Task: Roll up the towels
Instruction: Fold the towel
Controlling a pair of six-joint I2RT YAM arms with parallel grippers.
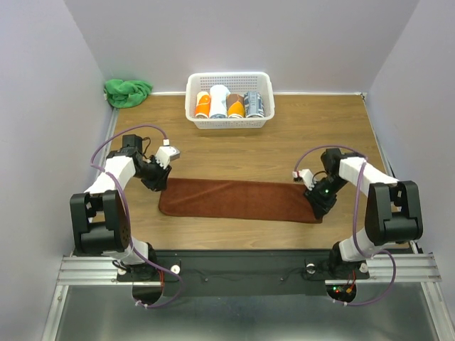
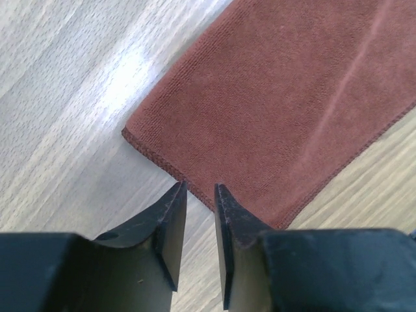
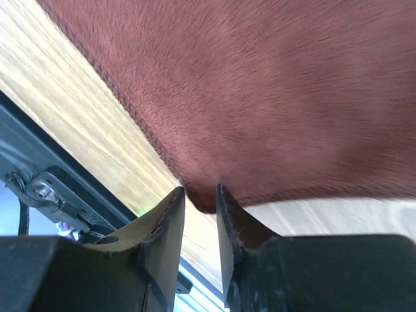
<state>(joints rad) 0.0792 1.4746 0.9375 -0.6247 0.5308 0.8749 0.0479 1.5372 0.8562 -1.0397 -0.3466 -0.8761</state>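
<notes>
The reddish-brown towel (image 1: 238, 199) lies flat on the wooden table (image 1: 284, 142), spread as one long, narrow strip running left to right just in front of the arms. It looks soft and short-piled, with a stitched hem along its edges and a faint lengthwise crease. No part of it is rolled yet, so I judge I am at the start of the roll, with the towel laid out and the grippers set at its two ends.

My left gripper (image 2: 197, 195) hangs over the left short edge. Its jaws stand a narrow gap apart with nothing between them. My right gripper (image 3: 200, 195) is at the near right corner, jaws equally narrow. The corner's tip sits right at the fingertips, and I cannot tell whether it is pinched.

Next, I think one end must be gripped and turned over onto itself, kept straight so the roll stays even.

The green towel (image 1: 128, 92) lies crumpled at the far left corner, well apart. A white basket (image 1: 229, 122) of finished rolls (image 1: 229, 104) stands at the far middle.
</notes>
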